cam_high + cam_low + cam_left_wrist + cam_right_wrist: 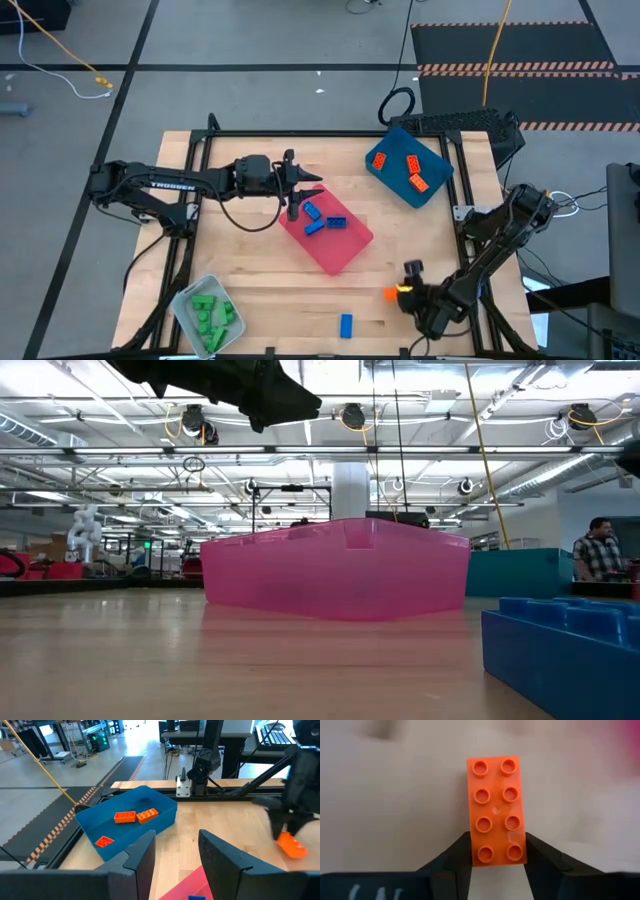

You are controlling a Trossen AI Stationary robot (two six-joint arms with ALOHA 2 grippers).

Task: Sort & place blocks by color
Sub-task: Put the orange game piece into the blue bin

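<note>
Low view – blue block [565, 655] cut off, right edge

Orange block [496, 810] between hand [496, 857] fingers

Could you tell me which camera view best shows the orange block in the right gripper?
The right wrist view: the orange block fills it, studs up, pinched by the right gripper. The high view shows a small orange spot, the left wrist view a blurred block; the low view misses it.

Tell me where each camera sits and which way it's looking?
High: overhead, facing down; both arms show.
Low: table height, facing the pink tray; an arm hangs above.
Left wrist: past the open left gripper toward the blue tray.
Right wrist: down on the right gripper pinching an orange brick.
Both wrist views share that brick.
</note>
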